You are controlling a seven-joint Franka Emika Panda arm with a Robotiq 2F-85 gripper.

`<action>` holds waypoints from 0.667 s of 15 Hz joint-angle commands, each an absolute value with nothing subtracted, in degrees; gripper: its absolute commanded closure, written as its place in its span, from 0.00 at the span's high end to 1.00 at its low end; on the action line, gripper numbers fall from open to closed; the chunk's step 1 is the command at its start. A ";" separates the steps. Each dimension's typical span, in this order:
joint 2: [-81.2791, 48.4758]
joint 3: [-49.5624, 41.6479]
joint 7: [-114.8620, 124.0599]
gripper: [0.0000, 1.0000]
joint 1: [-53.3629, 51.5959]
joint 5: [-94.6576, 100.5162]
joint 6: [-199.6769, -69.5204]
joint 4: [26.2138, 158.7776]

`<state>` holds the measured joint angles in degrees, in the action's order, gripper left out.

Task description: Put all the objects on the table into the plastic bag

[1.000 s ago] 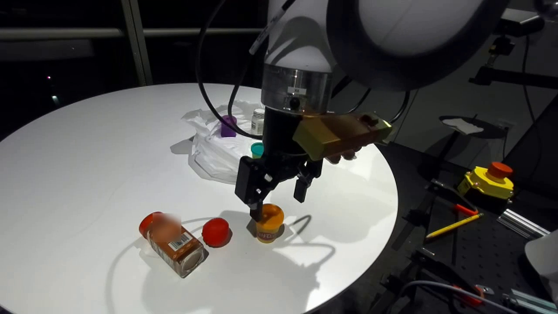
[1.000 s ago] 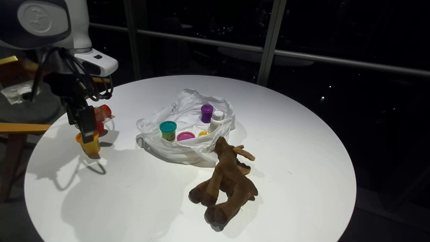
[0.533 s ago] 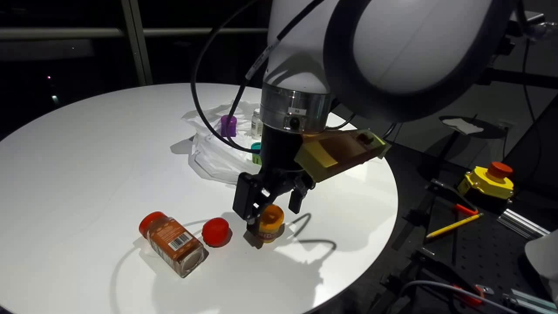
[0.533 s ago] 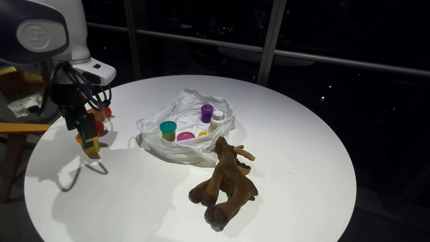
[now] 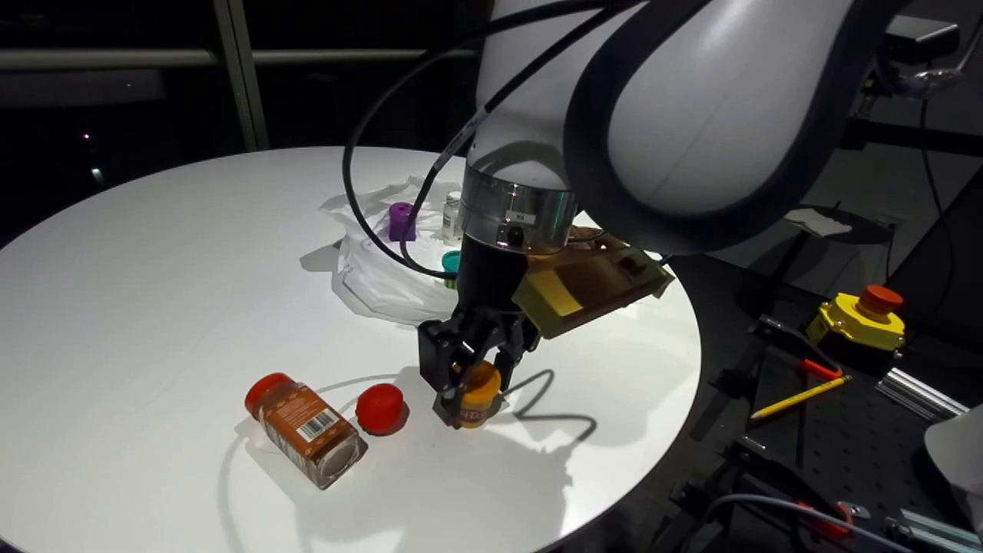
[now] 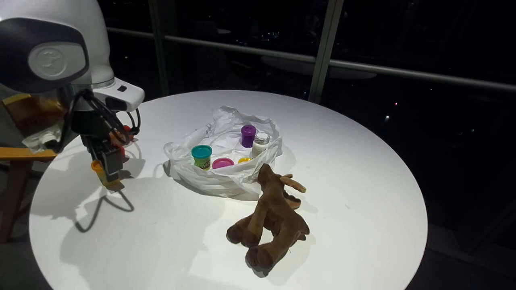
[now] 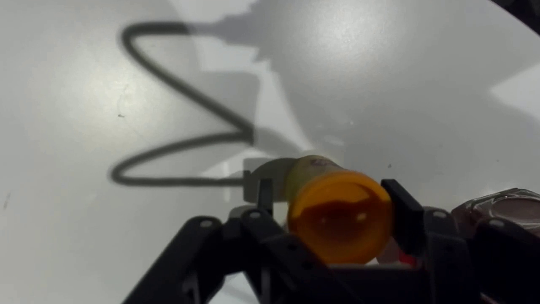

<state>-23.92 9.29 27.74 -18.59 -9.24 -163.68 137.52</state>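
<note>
Lower than half a second ago, my white arm has come down with its jaws, and they have drawn nearer each other. Beneath me spreads the bench, round and white. On it sits the crumpled plastic bag, laid wide with its hollow upward, well apart from my jaws. Just beside the bag lies the brown plush toy, head toward it; whether the head touches the bag I cannot tell. Over near my jaws, well apart from the toy, the red-capped bottle lies on its side. Smaller than that, the orange-lidded tub stands upright on the bench between my jaws. I have them spread: in the wrist view a gap shows along the tub's left, while on the right the jaw is so close to the lid that I cannot tell if they touch. Inside the bag I see the teal-lidded tub, the white-capped bottle and the purple jar, the last two side by side. Outside it, the red round thing rests between the red-capped bottle and the orange-lidded tub, just beside the bottle. Smallest, the pink lid and the yellow lid show in the bag, partly hidden by its edge.
</note>
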 commanded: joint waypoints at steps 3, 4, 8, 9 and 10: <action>-21.71 5.18 29.19 0.20 -21.59 -7.31 -163.91 138.12; -21.19 3.96 29.98 0.20 -22.33 -6.44 -163.26 137.85; -17.08 -6.02 37.72 0.21 -28.85 3.65 -160.81 134.98; -16.30 -7.99 39.83 0.21 -29.83 7.17 -159.79 133.92; -15.79 -9.00 41.66 0.21 -29.85 10.00 -158.65 132.39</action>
